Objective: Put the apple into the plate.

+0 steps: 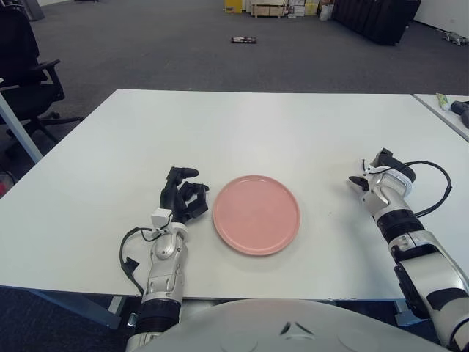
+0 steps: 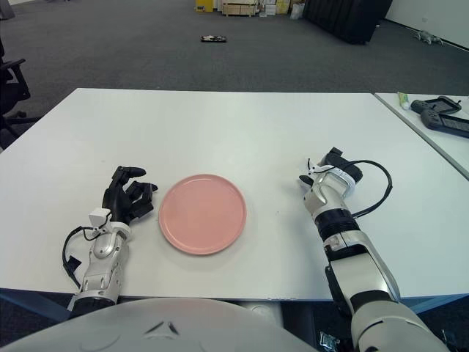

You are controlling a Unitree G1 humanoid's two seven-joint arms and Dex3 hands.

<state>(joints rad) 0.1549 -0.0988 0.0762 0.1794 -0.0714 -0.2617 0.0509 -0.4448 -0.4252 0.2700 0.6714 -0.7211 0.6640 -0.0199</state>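
The pink plate point(image 1: 256, 214) lies flat and bare on the white table point(image 1: 256, 125), near its front edge. No apple shows in either view. My right hand point(image 1: 372, 178) is low over the table, to the right of the plate and about a hand's width from its rim. I see it from behind the wrist, so whatever is in its palm is hidden. My left hand point(image 1: 183, 196) shows just left of the plate with its black fingers curled and nothing in them.
A second table point(image 2: 440, 117) with a black controller point(image 2: 443, 114) stands at the far right. A black office chair point(image 1: 26, 66) is at the far left. Grey carpet with boxes lies beyond the table.
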